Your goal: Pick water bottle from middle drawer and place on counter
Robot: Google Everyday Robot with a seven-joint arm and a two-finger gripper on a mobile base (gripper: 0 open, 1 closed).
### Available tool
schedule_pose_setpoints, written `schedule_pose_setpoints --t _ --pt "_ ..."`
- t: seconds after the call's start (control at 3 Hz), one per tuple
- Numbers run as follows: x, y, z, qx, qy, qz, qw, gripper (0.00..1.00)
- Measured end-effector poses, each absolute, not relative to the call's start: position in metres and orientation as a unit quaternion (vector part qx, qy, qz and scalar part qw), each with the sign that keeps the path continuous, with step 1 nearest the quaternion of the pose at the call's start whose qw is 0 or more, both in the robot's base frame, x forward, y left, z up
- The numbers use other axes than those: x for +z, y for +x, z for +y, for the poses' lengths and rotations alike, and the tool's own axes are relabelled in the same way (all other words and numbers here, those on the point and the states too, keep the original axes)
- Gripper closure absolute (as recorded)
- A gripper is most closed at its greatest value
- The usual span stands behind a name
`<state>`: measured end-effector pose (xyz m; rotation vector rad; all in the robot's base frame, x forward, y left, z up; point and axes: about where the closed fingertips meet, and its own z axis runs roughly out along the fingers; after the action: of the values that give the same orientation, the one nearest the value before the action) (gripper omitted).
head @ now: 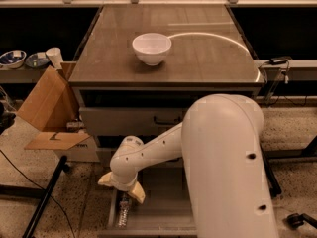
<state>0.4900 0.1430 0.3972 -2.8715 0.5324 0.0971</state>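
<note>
End effector [122, 189] hung over the left side of the open middle drawer [159, 207] — fingers spread apart, gripping nothing. Water bottle [123, 213] lay just below it on the drawer floor, along the left wall. White bowl [151, 47] sat on the bench [208, 58], well above.

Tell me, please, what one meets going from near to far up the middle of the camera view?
First the water bottle on the middle drawer floor → tool just above the bottle's far end → closed drawer front → counter → white bowl.
</note>
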Motion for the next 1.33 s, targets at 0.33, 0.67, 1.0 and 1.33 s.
schedule_pose_setpoints --t 0.33,0.67,1.0,1.33 --pt "0.352 0.480 0.152 0.052 -0.972 0.194 0.125 0.00" --pt "0.352 0.480 0.152 0.052 -0.972 0.194 0.125 0.00" --pt "0.346 0.480 0.152 0.059 -0.973 0.194 0.114 0.00" --pt "0.322 0.489 0.157 0.064 -0.974 0.187 0.110 0.00"
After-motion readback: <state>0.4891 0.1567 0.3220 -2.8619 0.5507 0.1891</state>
